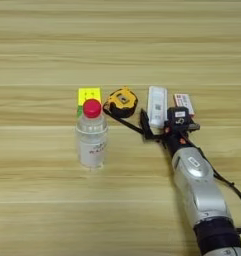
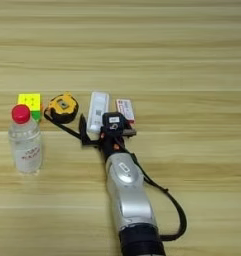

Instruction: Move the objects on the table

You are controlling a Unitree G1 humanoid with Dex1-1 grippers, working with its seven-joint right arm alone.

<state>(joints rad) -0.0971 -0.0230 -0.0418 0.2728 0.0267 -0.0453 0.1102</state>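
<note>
Several small objects lie in a row across the middle of the table (image 1: 42, 40). From left to right they are a yellow-green puzzle cube (image 1: 88, 95), a yellow-black tape measure (image 1: 122, 102) with its black strap (image 1: 129, 123) trailing right, a white slim bar (image 1: 157, 104) and a small red-white box (image 1: 184, 102). A clear red-capped bottle (image 1: 92, 137) stands upright just in front of the cube. My right gripper (image 1: 161, 124) is open at the bar's near end. One black finger (image 1: 144, 126) is left of the bar over the strap, and the other is under the wrist by the box.
My silver forearm (image 2: 126, 187) runs from the bottom edge up to the gripper, with a black cable (image 2: 167, 200) looping on its right. Bare wooden planks lie behind the row and to the bottle's left.
</note>
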